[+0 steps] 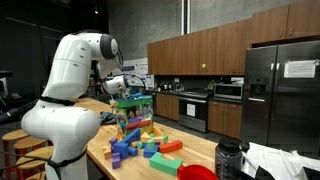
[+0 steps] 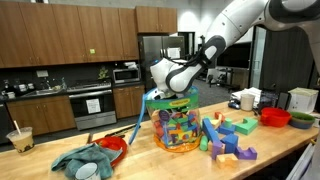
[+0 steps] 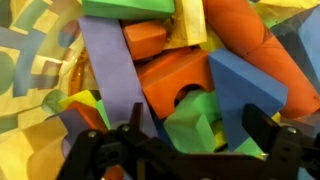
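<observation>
The clear container [image 2: 176, 126] stands at the middle of an exterior view on the wooden counter [image 2: 150, 165], back from the counter's near edge. Bare wood lies in front of it. To its right sit loose blocks [image 2: 228, 140], just beside it. To its lower left are a red bowl [image 2: 113, 147] and a teal cloth [image 2: 84, 161], a little apart from it. In an exterior view the same container [image 1: 131, 112] is at centre left, with scattered pieces spread towards the lower right.

The gripper [image 2: 170, 96] hangs at the container's open top. In both exterior views its tips are too small to read against the coloured contents. The wrist view shows blocks, with the container's patterned wall at the left. The gripper [image 3: 192, 128] enters from the lower edge, its two dark fingers [image 3: 131, 128] apart with nothing clamped. A green block [image 3: 196, 118] lies between them, though contact cannot be told.

The container is see-through with a green rim and is packed with foam shapes. These include an orange arch [image 3: 185, 82], a blue block [image 3: 246, 85] and a long purple bar [image 3: 108, 70].
</observation>
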Robot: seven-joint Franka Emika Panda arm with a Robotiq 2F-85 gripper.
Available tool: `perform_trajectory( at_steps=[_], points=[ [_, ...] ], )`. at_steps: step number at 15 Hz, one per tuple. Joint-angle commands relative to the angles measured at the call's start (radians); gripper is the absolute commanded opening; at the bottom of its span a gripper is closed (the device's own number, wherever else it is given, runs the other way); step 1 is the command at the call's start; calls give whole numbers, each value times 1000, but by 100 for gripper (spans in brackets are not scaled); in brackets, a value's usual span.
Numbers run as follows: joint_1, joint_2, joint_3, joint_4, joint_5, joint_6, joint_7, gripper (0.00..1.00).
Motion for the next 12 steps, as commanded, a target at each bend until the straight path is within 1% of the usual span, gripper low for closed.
perform_trajectory(
  at_steps=[1, 4, 7, 10, 12],
  points=[
    [-3, -26, 29, -61, 70, 24, 28, 100],
    [-1, -21, 49, -71, 123, 33, 32, 100],
    [3, -14, 59, -75, 144, 38, 39, 100],
    [11, -13, 51, -78, 101, 47, 53, 100],
    [15, -13, 38, -62, 41, 44, 45, 100]
  ],
)
